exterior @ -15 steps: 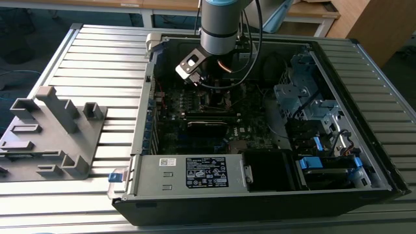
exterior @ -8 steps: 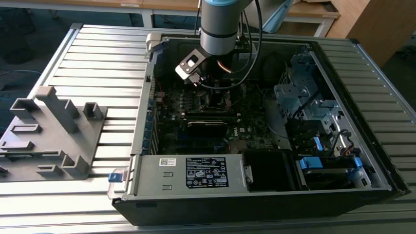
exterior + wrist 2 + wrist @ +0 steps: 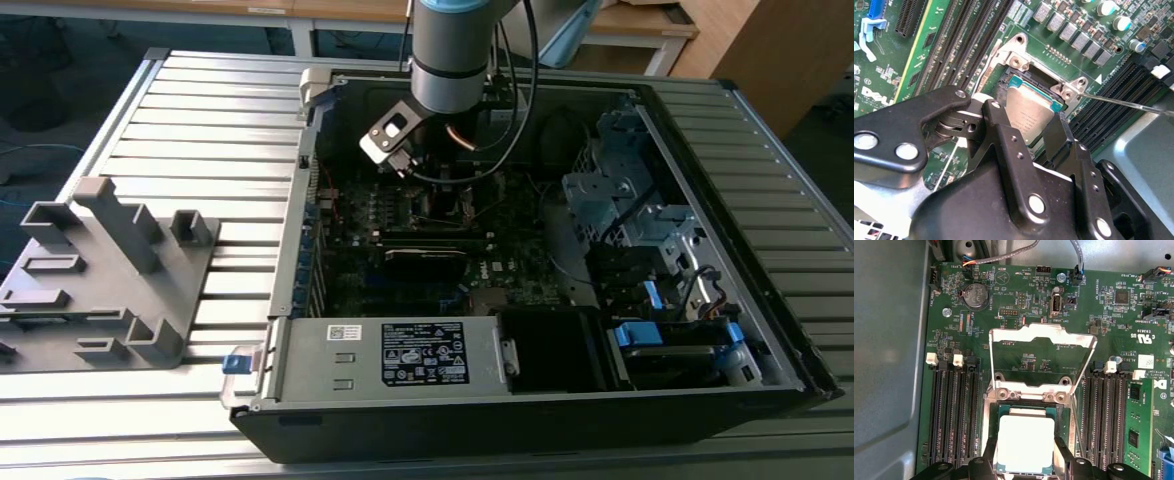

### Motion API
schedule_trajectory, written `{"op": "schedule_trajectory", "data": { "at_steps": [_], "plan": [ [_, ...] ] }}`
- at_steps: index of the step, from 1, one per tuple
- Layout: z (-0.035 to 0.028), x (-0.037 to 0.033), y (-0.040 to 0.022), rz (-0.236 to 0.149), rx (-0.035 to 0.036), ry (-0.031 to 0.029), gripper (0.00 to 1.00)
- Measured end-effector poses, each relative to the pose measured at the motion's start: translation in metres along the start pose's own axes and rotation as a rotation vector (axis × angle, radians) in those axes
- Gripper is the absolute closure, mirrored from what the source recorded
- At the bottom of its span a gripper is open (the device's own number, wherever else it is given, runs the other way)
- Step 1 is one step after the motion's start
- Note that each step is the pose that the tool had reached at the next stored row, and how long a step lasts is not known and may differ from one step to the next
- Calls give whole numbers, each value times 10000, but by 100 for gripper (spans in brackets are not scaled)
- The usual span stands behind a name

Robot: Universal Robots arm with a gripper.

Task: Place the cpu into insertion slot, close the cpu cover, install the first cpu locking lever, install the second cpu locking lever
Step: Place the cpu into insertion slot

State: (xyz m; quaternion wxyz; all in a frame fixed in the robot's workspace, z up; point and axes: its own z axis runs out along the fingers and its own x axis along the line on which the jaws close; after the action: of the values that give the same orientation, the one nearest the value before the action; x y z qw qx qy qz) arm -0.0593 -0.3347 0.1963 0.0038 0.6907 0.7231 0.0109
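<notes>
The cpu (image 3: 1025,442) is a flat square chip with a pale metal top, and it sits between my two black fingers (image 3: 988,462). In both wrist views it lies right over the insertion slot (image 3: 985,430); whether it is fully seated I cannot tell. My gripper (image 3: 1029,131) is shut on the cpu (image 3: 1029,112) from two opposite sides. The cpu cover (image 3: 1040,337), a thin silver frame, stands swung open on its hinge behind the slot. A thin locking lever (image 3: 1126,103) juts out beside the socket. In the exterior view my gripper (image 3: 430,198) reaches down into the open computer case.
Long black memory slots (image 3: 951,410) flank the socket on both sides. The case's metal wall (image 3: 889,340) rises close by. The exterior view has a power supply (image 3: 400,355) at the front, drive bays (image 3: 627,210) at its right and a grey fixture (image 3: 107,280) on the table at its left.
</notes>
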Motion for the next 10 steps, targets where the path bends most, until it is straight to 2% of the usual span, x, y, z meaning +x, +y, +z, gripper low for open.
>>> {"op": "schedule_trajectory", "data": {
  "at_steps": [10],
  "plan": [
    [8,-6,-7,99,0,-3,47]
  ]
}}
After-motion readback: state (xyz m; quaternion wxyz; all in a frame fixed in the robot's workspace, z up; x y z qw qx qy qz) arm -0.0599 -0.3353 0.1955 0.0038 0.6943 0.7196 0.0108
